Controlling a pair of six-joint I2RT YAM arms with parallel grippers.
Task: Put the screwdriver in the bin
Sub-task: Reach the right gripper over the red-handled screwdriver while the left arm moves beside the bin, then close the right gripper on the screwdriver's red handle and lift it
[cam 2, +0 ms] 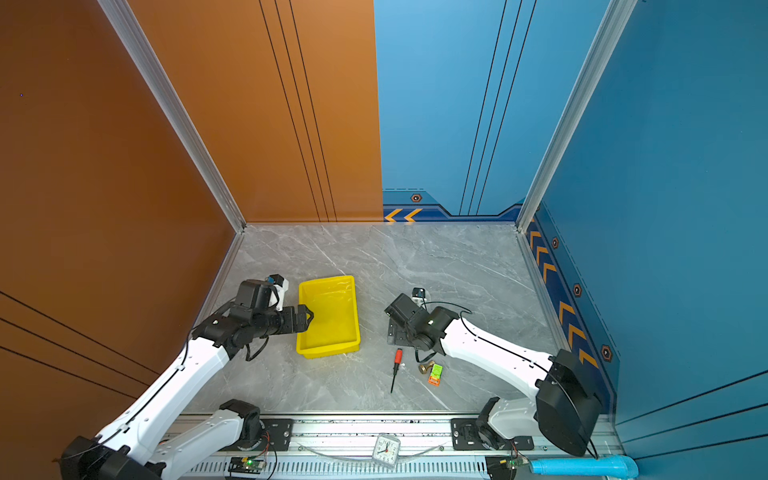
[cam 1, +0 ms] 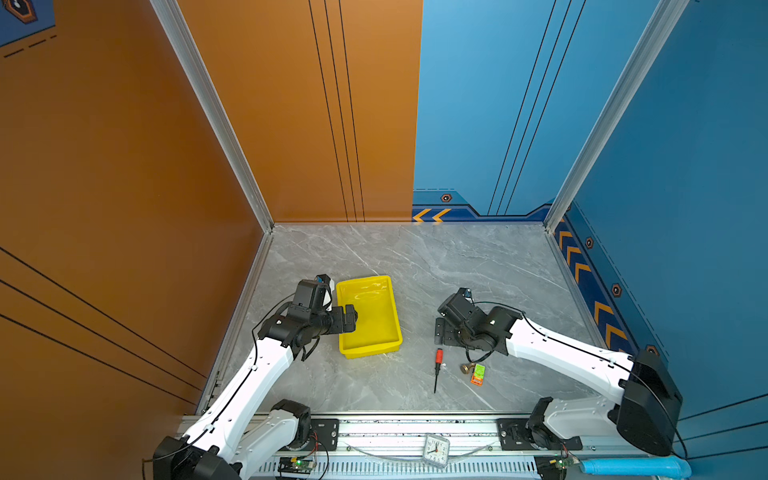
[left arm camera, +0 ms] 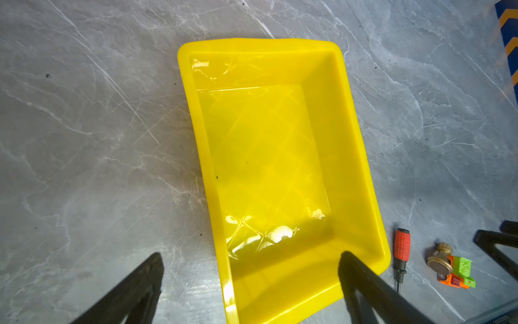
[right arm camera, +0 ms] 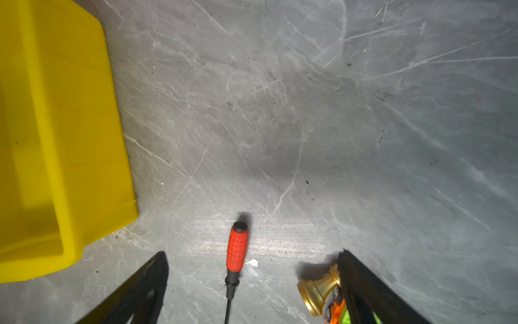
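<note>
Both top views: screwdriver (cam 1: 437,368) is seen flat on table (cam 1: 415,270), near bin (cam 1: 370,352) front corner, outside it.
Left wrist: left gripper (left arm camera: 252,266) is spread wide, bin wall straddled, nothing held.
Right wrist: right gripper (right arm camera: 253,259) is spread apart, screwdriver (right arm camera: 237,251) handle flanked by 2 fingers (right arm camera: 151,283), not clamped; brass knob (right arm camera: 319,289) seen beside 1 finger.
</note>
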